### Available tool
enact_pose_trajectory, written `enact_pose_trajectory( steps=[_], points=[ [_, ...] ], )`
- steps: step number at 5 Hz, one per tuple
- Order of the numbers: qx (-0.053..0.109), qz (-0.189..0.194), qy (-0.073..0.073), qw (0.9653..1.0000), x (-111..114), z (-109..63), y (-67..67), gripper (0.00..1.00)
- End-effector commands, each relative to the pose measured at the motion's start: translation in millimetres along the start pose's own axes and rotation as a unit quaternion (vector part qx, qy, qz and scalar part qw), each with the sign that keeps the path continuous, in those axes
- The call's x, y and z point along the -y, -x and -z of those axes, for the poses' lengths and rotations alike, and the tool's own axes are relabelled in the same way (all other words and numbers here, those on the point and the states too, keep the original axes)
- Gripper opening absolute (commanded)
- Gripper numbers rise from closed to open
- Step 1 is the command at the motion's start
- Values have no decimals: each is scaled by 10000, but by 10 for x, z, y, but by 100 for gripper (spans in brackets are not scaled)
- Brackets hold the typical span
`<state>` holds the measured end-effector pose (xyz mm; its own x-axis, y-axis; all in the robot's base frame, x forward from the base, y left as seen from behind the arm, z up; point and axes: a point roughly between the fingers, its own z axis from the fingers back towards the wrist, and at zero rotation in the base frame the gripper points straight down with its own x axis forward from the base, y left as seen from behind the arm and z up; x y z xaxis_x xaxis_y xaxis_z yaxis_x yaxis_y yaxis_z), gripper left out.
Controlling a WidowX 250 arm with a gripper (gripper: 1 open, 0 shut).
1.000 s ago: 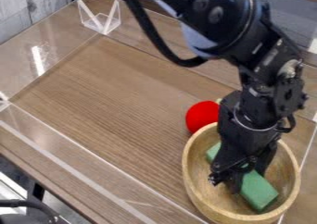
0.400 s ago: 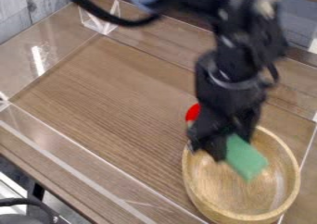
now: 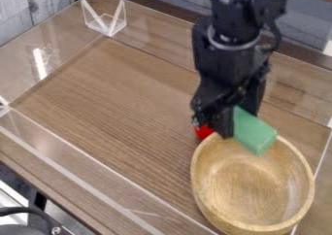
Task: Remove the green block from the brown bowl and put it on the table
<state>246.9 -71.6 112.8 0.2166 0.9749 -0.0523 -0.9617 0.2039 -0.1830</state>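
Note:
My gripper (image 3: 232, 117) points down and is shut on the green block (image 3: 257, 134). The mint-green bar hangs tilted in the air, over the far left rim of the brown bowl (image 3: 212, 192). The bowl, of light tan wood, sits at the front right of the table (image 3: 116, 93), and its inside shows nothing in it. The black arm rises from the gripper to the top of the view.
A red round fruit (image 3: 203, 132) lies on the table just behind the bowl's left rim, mostly hidden by the gripper. Low clear acrylic walls (image 3: 52, 142) edge the table. A clear folded stand (image 3: 104, 19) sits at the back left.
The gripper has risen out of the bowl and moved left and back, carrying the green block with it. The bowl has stayed in place.

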Motion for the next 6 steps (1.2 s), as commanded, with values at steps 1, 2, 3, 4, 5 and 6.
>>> enact_pose_trajectory(
  steps=[1,2,3,4,5,6],
  points=[
    [-32,149,271,9995,217,-52,-50,0],
    [-58,272,321,9991,296,-26,-99,0],
    [-2,-207,358,9991,336,-122,-97,0],
    [70,-659,381,9971,363,-195,-85,0],
    [60,-685,376,9969,355,-249,-152,0],
    [47,-692,365,9969,360,-292,-194,0]
  ],
)
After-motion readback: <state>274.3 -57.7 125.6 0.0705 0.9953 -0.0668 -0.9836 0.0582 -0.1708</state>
